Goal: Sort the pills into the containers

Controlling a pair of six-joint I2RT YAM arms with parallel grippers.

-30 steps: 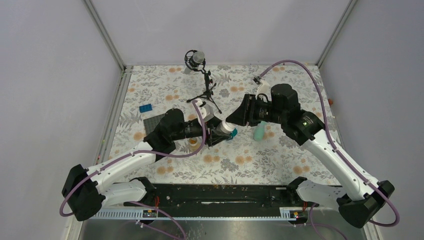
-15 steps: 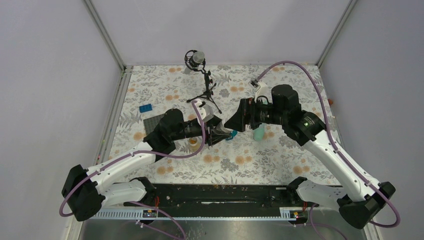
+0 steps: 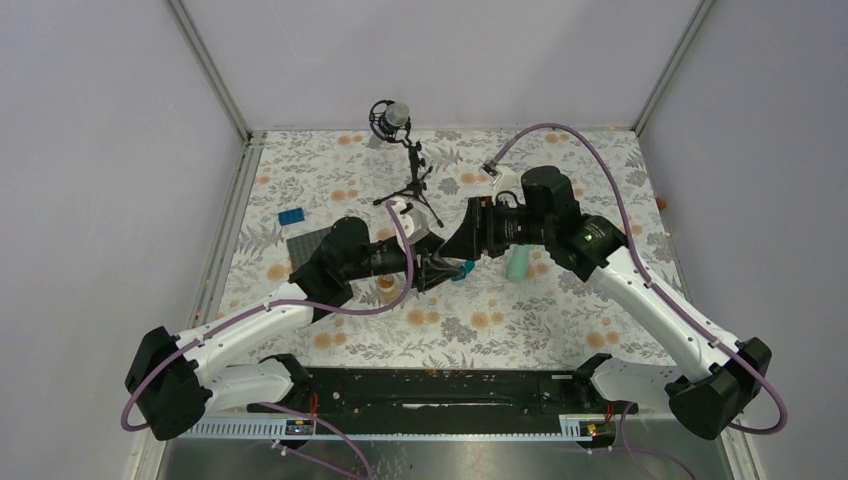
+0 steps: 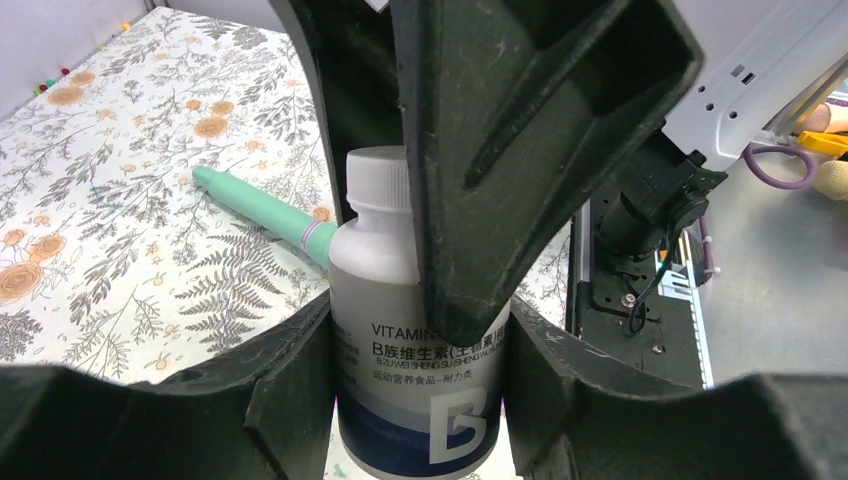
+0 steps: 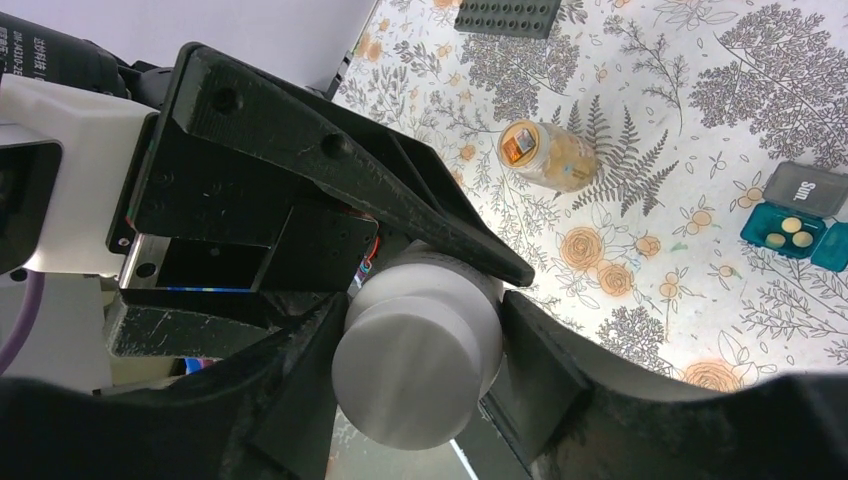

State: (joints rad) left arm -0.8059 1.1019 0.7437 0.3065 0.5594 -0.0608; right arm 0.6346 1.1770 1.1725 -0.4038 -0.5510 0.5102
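Right wrist, pills point(image 5: 785, 232): tiny, light, likely to roll; three lying in teal box point(image 5: 749, 236) on desk point(image 5: 700, 90).
Bottle point(image 4: 400, 330): stiff, smooth plastic; pinched at body by left fingers point(image 4: 290, 400).
Cap point(image 5: 415, 370): best gripped round its side; flanked by right fingers point(image 5: 285, 400), clamped or not, cannot tell.

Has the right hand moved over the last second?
Yes. The right hand has shifted slightly left and down.

You have one white bottle point(image 4: 420, 330), one small glass jar point(image 5: 548, 155), one mint-green organizer strip point(image 4: 262, 208), and one teal box point(image 5: 757, 230) holding three pale pills point(image 5: 790, 226). On the worktop point(image 3: 560, 320) you can also count one dark studded plate point(image 5: 508, 15), one blue brick point(image 3: 293, 216) and one microphone on a tripod point(image 3: 392, 118).
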